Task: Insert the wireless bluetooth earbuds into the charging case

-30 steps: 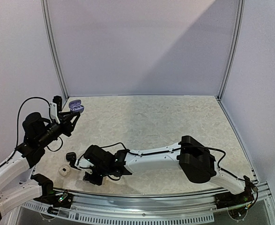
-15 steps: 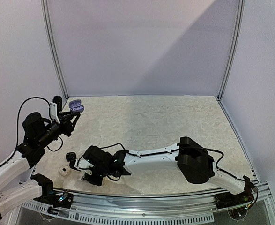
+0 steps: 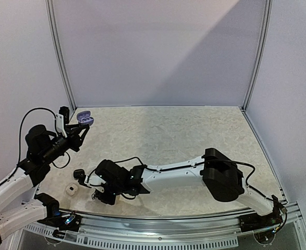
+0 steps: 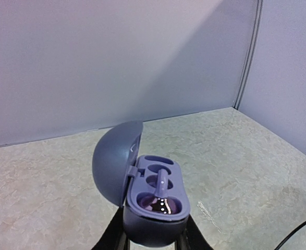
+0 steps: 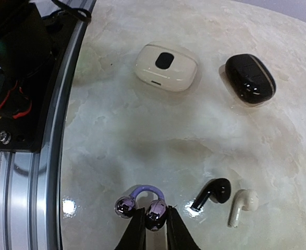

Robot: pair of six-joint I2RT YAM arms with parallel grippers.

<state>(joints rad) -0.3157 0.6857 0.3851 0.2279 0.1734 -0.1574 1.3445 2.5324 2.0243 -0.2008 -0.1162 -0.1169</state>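
left gripper [image 4: 151,242] clamping open lavender case [image 4: 154,200], right gripper [image 5: 156,232] pinching lavender earbud [image 5: 124,207]

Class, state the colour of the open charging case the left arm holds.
The charging case is greyish lavender, clearest in the left wrist view.

Right claw [image 5: 156,225] cut by frame edge, hiding part of lavender earbud [image 5: 124,207]; lavender case [image 4: 113,166] underside hidden in left claw [image 4: 151,242].

A greyish-lavender arched earbud with chrome beads [image 5: 124,207] is being pinched at one bead. Just beside it, a black stemmed earbud [image 5: 211,194] and a white stemmed earbud [image 5: 242,205] are being left flat. A lavender pebble-shaped charging case [image 4: 155,208] is being held aloft, lid open, with one lavender bud [image 4: 160,183] seated inside.
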